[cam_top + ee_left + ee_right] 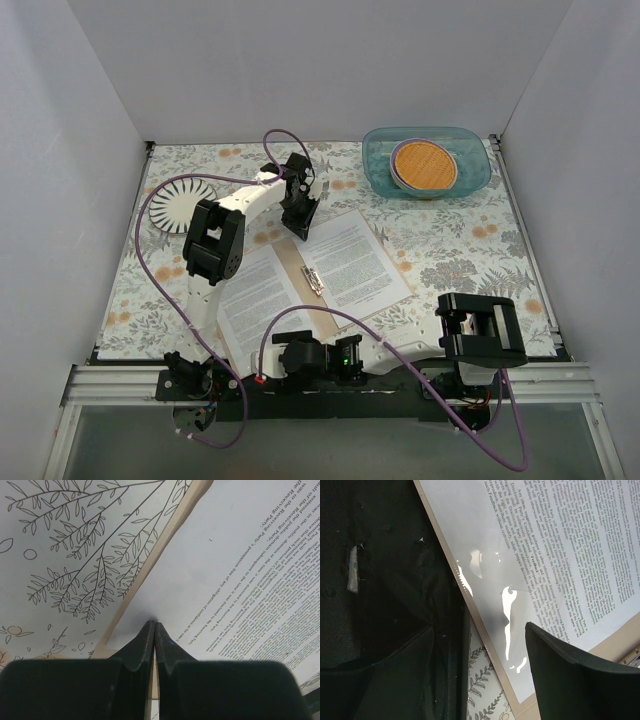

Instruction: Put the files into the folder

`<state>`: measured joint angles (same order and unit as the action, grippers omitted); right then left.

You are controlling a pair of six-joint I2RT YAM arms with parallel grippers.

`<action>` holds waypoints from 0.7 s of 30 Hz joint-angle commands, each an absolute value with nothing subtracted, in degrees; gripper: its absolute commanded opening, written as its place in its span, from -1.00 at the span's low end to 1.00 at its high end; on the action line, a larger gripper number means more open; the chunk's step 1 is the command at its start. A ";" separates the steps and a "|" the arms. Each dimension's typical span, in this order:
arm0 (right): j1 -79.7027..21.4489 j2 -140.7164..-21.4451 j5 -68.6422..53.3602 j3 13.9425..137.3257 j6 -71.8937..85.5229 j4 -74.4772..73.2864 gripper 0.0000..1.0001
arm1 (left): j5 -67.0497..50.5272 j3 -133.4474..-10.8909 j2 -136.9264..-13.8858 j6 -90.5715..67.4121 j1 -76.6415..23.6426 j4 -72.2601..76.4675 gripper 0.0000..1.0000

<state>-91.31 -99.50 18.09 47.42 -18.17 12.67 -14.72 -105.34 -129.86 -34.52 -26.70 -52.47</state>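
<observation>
Floral table (pixel 480 260): folder (pixel 295 258) is lying open, files (pixel 350 262) resting on its covers. Left gripper (pixel 154 625), pressed together, is pinning a sheet at the folder's far edge. Right gripper (pixel 480 630) is hovering spread over the sleeve (pixel 505 605) at its near edge. Pin firmly and tuck slowly.

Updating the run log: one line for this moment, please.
folder open flat | files lying on it | left end effector shut, tips on sheet | right end effector open over near sheet

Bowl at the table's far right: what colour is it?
Translucent teal-blue bowl with an orange disc inside; the top external view shows it best.
</observation>
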 commanded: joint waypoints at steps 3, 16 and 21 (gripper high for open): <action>-87.98 -108.46 22.33 50.97 -16.61 26.98 0.56 | -15.20 -103.71 -129.99 -34.36 -26.72 -51.50 -1.00; -87.36 -96.16 16.09 48.52 -16.26 21.18 0.54 | -15.21 -102.92 -130.34 -34.28 -26.72 -50.80 -1.00; -87.45 -95.10 16.52 49.83 -16.61 19.43 0.54 | -15.29 -102.74 -130.25 -34.28 -26.72 -50.71 -1.00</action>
